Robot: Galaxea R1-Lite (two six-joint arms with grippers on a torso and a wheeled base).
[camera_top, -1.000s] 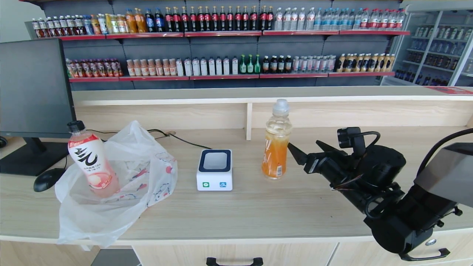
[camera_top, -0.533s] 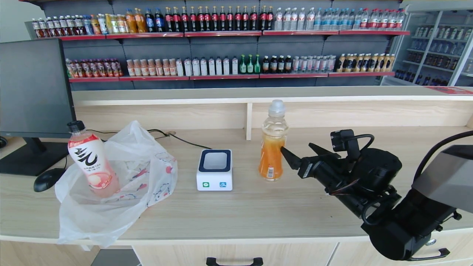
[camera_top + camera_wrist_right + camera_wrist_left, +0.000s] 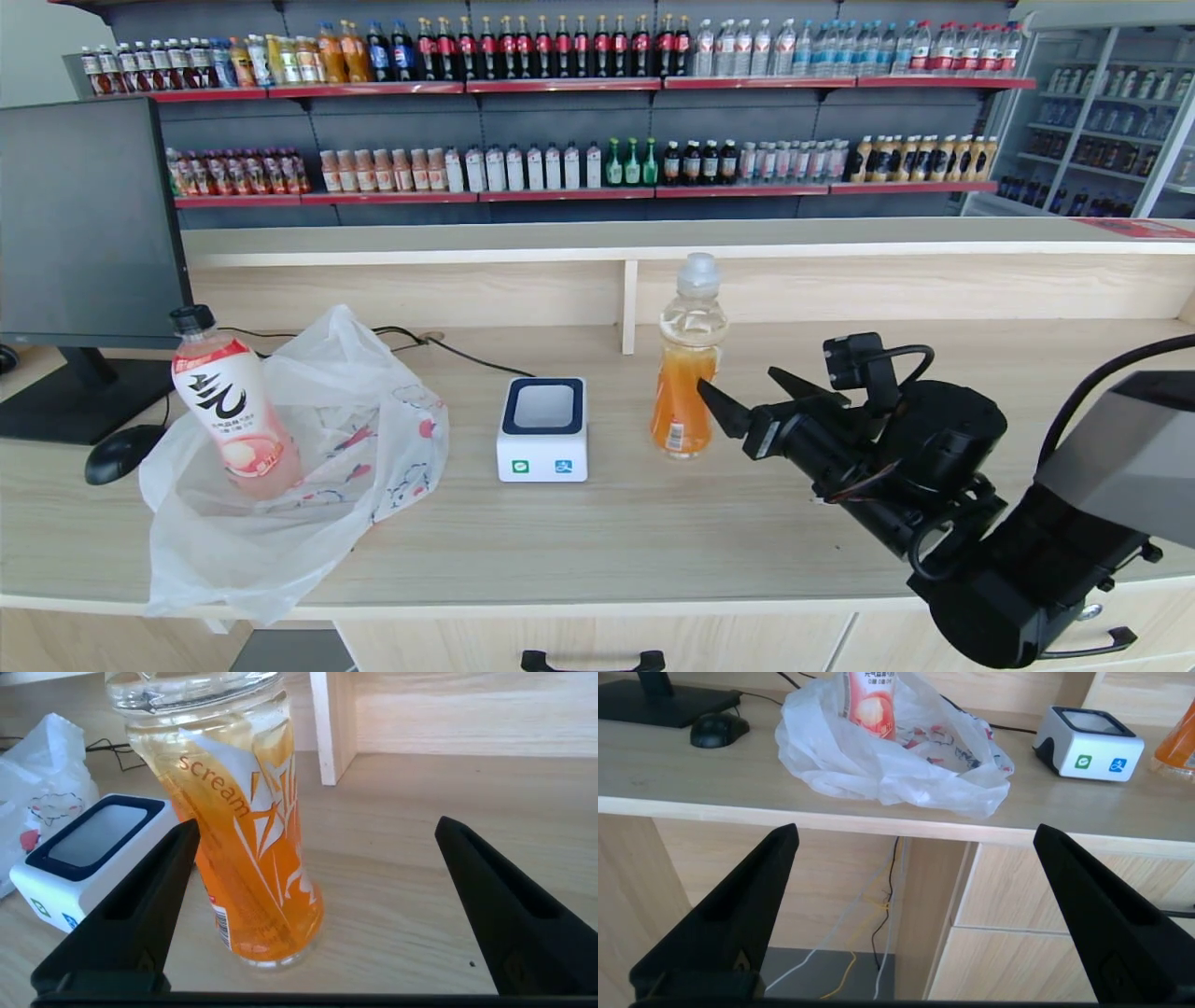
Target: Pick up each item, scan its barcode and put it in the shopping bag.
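- Upright on the bench (image 3: 653, 532), just right of the scanner (image 3: 542, 427): the orange bottle (image 3: 688, 373), not yet gripped. Spread wide right beside it, level with its lower half: the right pincer (image 3: 736, 378).
- Risk of tipping: sits off-centre between the jaws in the right wrist view, so likely to meet one finger first and topple toward the scanner.
- Risk of slipping: smooth, round and part-full, so apt to swing or drop if gripped low.
- Risk of a missed scan: barcode low on the label, easily covered by a finger.
- From the head view alone: the whole layout, with a pink bottle (image 3: 229, 401) standing in the shopping bag (image 3: 280, 523) at the left.
- From the right wrist view: the bottle's place between the fingers, hard to judge from the head.
- From the left wrist view: the left pincer (image 3: 915, 831), wide and holding nothing, in front of the bench and a little higher than its top.
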